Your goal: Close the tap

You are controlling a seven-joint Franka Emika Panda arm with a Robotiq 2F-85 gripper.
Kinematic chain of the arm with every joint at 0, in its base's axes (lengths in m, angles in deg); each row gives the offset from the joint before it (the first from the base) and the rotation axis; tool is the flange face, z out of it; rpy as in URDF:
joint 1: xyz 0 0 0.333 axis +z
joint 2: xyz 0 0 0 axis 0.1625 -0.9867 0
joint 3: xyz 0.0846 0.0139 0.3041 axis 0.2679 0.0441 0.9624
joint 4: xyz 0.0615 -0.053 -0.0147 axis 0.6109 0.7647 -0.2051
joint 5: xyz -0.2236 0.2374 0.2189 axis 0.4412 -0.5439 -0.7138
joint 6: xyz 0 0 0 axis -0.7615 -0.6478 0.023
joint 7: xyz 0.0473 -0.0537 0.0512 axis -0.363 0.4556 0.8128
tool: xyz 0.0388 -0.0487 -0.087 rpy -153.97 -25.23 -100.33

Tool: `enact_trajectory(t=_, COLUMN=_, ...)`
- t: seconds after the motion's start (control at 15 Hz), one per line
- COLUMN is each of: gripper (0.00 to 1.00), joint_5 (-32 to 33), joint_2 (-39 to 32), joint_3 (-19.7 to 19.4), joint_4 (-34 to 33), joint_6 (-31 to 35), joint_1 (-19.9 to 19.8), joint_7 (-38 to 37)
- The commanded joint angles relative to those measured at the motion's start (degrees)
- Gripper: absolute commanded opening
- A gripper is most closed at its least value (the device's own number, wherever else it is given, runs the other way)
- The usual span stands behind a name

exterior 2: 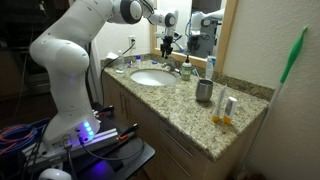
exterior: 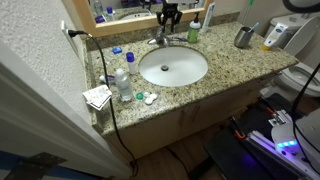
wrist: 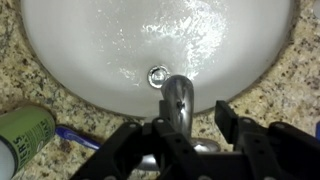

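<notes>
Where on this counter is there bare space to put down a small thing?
The counter is bare between the basin and the metal cup, and in the strip between the basin and the front edge. The end by the clear bottle and papers is crowded; behind the basin the gripper hangs over the tap.

Speckled granite countertop (exterior: 225, 62) w/ white oval basin (exterior: 175, 68) sunk mid-top. Tap (exterior: 160, 40) at back rim. Metal cup (exterior: 243, 37) toward one end; clear bottle (exterior: 123, 82) w/ blue cap + white papers (exterior: 97, 96) at opp. corner. Green soap bottle (wrist: 22, 135) just beside basin.
</notes>
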Motion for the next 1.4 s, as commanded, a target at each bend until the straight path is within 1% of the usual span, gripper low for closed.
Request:
enact_trajectory(t=0.0, gripper=0.83, joint_5=1.1, joint_2=4.9, joint_3=-0.9, joint_4=4.6, joint_6=4.0, joint_1=0.2, joint_7=-0.6)
enact_trajectory(t=0.13, gripper=0.98, joint_5=1.2, joint_2=4.4, joint_3=-1.1, joint_4=3.4, joint_6=4.3, joint_1=0.2, joint_7=-0.9)
enact_trajectory(t=0.2, gripper=0.99, joint_5=1.1, joint_2=3.7, joint_3=-1.1, joint_4=2.7, joint_6=4.0, joint_1=0.3, joint_7=-1.0)
enact_trajectory(t=0.33, gripper=1.00, joint_5=0.6, joint_2=3.0, joint_3=-0.7, joint_4=0.7, joint_6=2.4, joint_1=0.0, joint_7=-0.4)
enact_trajectory(t=0.67, gripper=1.00, joint_5=1.6, joint_2=2.0, joint_3=-1.2, joint_4=0.0, joint_6=2.2, joint_1=0.5, joint_7=-1.0)
enact_trajectory(t=0.93, gripper=1.00, joint_5=4.9, joint_2=0.0, joint_3=-1.8, joint_4=-1.1, joint_6=3.5, joint_1=1.7, joint_7=-1.8)
enact_trajectory(t=1.13, gripper=1.00, joint_5=5.2, joint_2=-0.7, joint_3=-1.3, joint_4=-0.5, joint_6=6.1, joint_1=1.4, joint_7=-1.4)
enact_trajectory(t=1.33, gripper=1.00, joint_5=5.6, joint_2=-2.0, joint_3=-2.3, joint_4=-1.5, joint_6=7.5, joint_1=1.8, joint_7=-2.0)
